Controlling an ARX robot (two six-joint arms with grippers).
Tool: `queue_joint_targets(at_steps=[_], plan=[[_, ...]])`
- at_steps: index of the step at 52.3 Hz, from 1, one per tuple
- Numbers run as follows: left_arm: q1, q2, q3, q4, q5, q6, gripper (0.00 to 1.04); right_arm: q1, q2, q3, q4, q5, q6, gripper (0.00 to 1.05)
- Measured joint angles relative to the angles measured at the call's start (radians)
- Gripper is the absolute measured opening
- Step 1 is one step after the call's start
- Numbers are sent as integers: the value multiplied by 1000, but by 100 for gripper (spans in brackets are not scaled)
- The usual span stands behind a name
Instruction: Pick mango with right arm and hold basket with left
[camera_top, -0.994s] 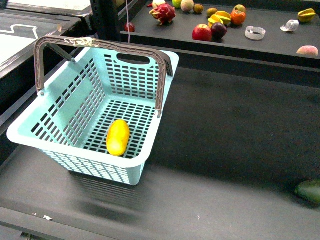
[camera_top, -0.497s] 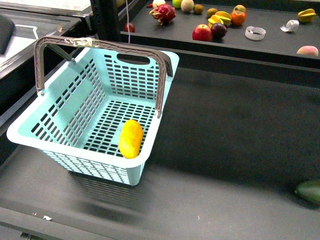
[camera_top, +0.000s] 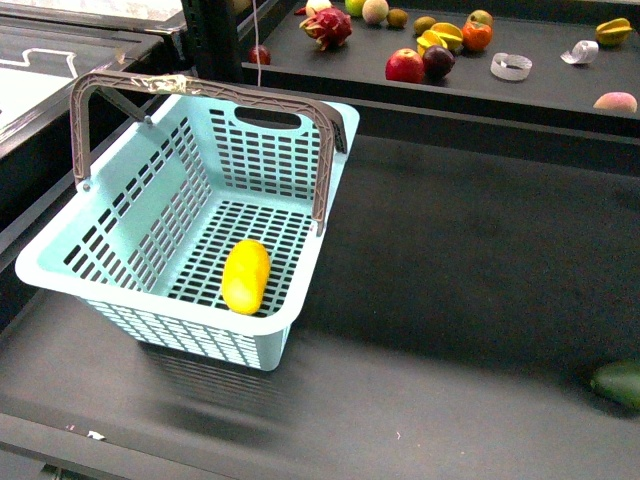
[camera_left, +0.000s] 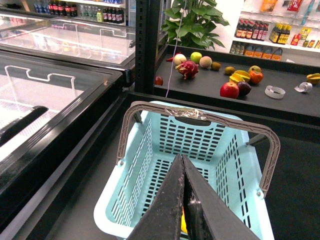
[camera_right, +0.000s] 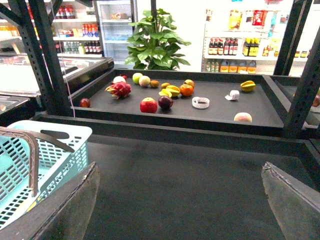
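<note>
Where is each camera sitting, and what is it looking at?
Front view: on the robot's body, looking down at the light turquoise plastic basket holding the yellow oval mango; no arm shows.
Left wrist view: above the basket, with the shut left gripper.
Right wrist view: toward the fruit shelf, with the open right gripper.
All three show the basket.

One turquoise basket (camera_top: 150, 210) carries two grey-brown handles (camera_top: 325, 150) and holds one mango (camera_top: 245, 276). The back shelf (camera_top: 540, 85) shows one dragon fruit (camera_top: 327, 26), one red apple (camera_top: 404, 66), one dark plum (camera_top: 437, 60), two tape rolls (camera_top: 510, 66) and two star fruits (camera_top: 612, 30).
</note>
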Motion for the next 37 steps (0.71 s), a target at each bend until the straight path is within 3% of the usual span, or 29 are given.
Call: queue_joint_targets(at_steps=[13, 17, 21, 37], plan=[[68, -216, -19, -182, 69, 14, 2, 0, 0, 0, 0, 0, 0, 96], [133, -285, -19, -246, 154, 17, 2, 0, 0, 0, 0, 0, 0, 96], [171, -341, -19, -296, 160, 17, 2, 0, 0, 0, 0, 1, 0, 96], [175, -518, -19, -462, 170, 18, 2, 0, 0, 0, 0, 0, 0, 96]])
